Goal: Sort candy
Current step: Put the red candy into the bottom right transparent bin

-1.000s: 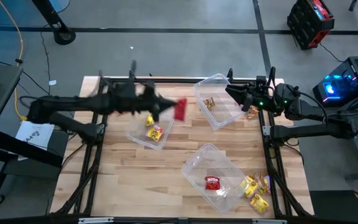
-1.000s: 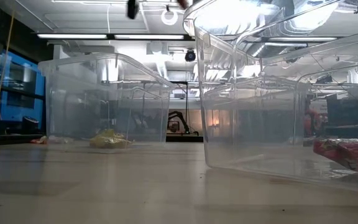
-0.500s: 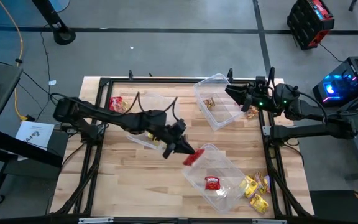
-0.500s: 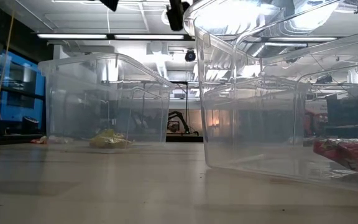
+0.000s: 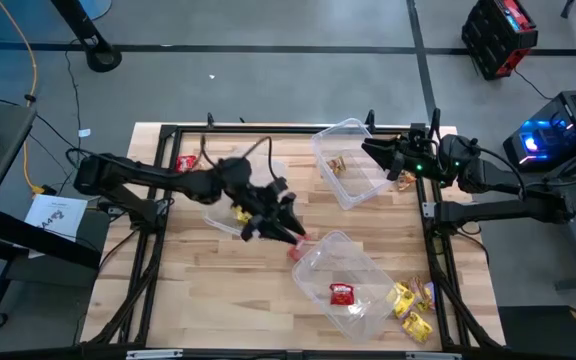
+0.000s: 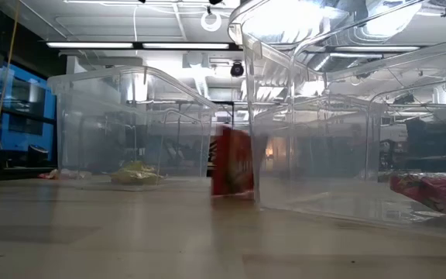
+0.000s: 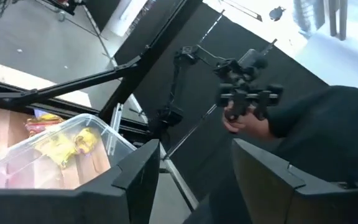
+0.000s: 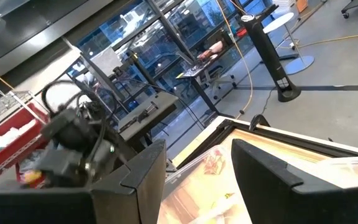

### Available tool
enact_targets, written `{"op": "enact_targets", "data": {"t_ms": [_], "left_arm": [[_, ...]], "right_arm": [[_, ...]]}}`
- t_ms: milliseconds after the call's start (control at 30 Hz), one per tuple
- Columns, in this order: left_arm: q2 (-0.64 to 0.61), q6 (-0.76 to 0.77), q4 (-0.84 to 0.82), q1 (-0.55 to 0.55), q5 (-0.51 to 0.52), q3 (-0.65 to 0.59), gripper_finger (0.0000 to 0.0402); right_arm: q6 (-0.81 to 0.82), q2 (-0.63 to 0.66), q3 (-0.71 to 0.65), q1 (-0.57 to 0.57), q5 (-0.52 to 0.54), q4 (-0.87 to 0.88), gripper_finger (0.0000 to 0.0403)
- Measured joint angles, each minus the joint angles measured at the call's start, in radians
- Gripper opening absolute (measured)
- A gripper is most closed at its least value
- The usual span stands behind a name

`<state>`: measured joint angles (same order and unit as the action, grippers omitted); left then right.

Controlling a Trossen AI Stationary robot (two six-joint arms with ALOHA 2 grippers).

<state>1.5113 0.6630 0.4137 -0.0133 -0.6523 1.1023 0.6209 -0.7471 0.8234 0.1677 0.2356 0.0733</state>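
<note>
A red candy (image 5: 296,250) is dropping to the table at the left corner of the near clear tub (image 5: 363,262). In the low view this red candy (image 6: 232,163) shows upright against the tub's outer wall (image 6: 255,155). My left gripper (image 5: 290,230) hangs open well above and to the far-left of it, with nothing between its fingers in the wrist view (image 7: 194,149). Another red candy (image 5: 341,293) lies inside the near tub. My right gripper (image 5: 373,150) waits open over the far-right tub (image 5: 353,165).
The far-left tub (image 5: 230,222) holds yellow candy (image 5: 244,213); the far-right tub holds brown-gold candy (image 5: 337,165). Loose yellow candy (image 5: 413,305) lies at the near right, and a red candy (image 5: 186,165) at the far left. A person's hand (image 7: 247,118) shows beyond the table.
My left gripper swung from over the far-left tub toward the near tub with a red candy, opened and let it go. The candy is dropping to the table at the near tub's left corner. The gripper then drew back a little toward the far left.
</note>
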Motion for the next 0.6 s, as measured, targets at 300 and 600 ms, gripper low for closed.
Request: {"op": "enact_targets", "data": {"t_ms": [300, 600], "left_arm": [[-0.148, -0.134, -0.46, 0.073, 0.016, 0.0, 0.018], [-0.149, -0.245, -0.582, 0.017, 0.247, 0.0, 0.017]], "right_arm": [[0.019, -0.003, 0.0, 0.0, -0.023, -0.002, 0.0177], [0.138, -0.109, 0.0, -0.042, -0.369, 0.007, 0.0177]]}}
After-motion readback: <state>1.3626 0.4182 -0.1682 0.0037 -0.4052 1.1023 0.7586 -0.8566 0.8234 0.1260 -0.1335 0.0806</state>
